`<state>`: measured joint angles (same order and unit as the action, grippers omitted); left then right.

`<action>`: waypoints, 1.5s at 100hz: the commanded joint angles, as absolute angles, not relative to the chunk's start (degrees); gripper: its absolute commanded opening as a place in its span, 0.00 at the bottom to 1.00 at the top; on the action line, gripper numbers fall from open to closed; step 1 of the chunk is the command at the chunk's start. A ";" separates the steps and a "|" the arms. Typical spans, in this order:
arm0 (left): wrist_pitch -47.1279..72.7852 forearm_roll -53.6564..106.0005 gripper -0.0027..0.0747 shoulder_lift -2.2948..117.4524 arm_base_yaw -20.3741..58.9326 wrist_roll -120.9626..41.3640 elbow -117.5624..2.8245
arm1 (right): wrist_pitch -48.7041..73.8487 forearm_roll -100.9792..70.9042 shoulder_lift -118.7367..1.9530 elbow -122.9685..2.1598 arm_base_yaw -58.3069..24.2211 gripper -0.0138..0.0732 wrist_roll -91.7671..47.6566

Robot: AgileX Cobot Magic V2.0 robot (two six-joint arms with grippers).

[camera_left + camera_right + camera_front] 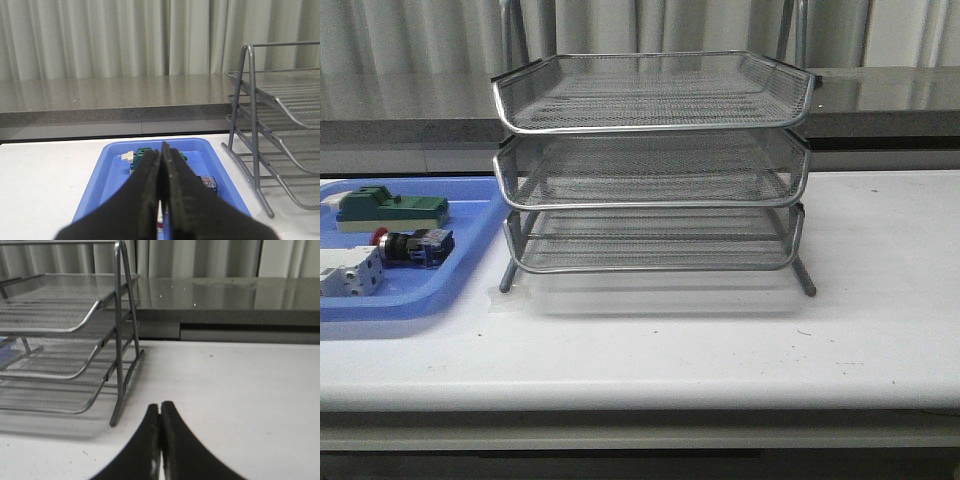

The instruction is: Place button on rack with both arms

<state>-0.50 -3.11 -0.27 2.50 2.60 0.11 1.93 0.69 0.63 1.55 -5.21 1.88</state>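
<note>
The button (412, 246), with red head, black body and blue rear block, lies on its side in the blue tray (470, 262) left of the rack. Its blue end shows in the left wrist view (209, 182). The three-tier silver wire-mesh rack (653, 165) stands mid-table; all three tiers hold nothing. It also shows in the left wrist view (280, 125) and the right wrist view (65, 340). My left gripper (161, 150) is shut and empty, above the tray's near end. My right gripper (160, 407) is shut and empty, over bare table beside the rack's leg. Neither arm shows in the front view.
In the tray, a green block (392, 210) lies behind the button and a white boxy part (348, 272) lies in front of it. A grey stone ledge (880, 100) and curtains run behind the white table (720, 350).
</note>
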 commanded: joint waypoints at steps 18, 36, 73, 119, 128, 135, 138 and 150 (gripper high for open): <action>-5.43 -3.16 0.01 -2.08 2.94 3.35 2.83 | -1.35 -1.71 0.60 -6.77 -4.93 0.09 1.95; -5.43 -3.16 0.01 -2.08 2.94 3.35 2.83 | 10.54 -2.38 -6.26 -16.74 -4.93 0.09 1.95; -5.43 -3.16 0.01 -2.08 2.94 3.35 2.83 | 33.49 -10.94 -31.12 -37.22 -4.93 0.09 1.95; -5.43 -3.16 0.01 -2.08 2.94 3.35 2.83 | 30.49 -31.81 -49.55 -38.90 -4.93 0.09 1.95; -5.43 -3.16 0.01 -2.08 2.94 3.35 2.83 | 30.66 -33.28 -52.95 -38.90 -4.98 0.12 1.90; -5.43 -3.16 0.01 -2.08 2.94 3.35 2.83 | 30.79 -33.92 -55.75 -38.90 -5.11 0.19 1.90; -5.43 -3.16 0.01 -2.08 2.94 3.35 2.83 | 30.79 -34.30 -57.01 -38.90 -5.11 0.23 1.90; -5.43 -3.16 0.01 -2.08 2.94 3.35 2.83 | 29.32 -36.47 -60.38 -38.90 -5.11 0.50 1.87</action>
<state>-0.50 -3.11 -0.27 2.50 2.60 0.11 33.11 -33.26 -58.88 -36.81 -5.21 2.05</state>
